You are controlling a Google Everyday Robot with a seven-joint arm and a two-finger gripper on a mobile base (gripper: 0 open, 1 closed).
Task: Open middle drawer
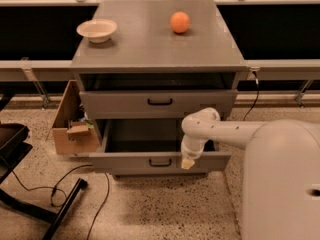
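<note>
Middle drawer (pixel 130 162), wide and grey with a small black bar handle (pixel 160 162), stands pulled out of the grey desk (pixel 150 49). The robot's pale hand (pixel 188 161) hangs at its front edge beside the handle; whether it grips cannot be told. A white bowl (pixel 97 30) and an orange ball (pixel 180 22) sit on top.
</note>
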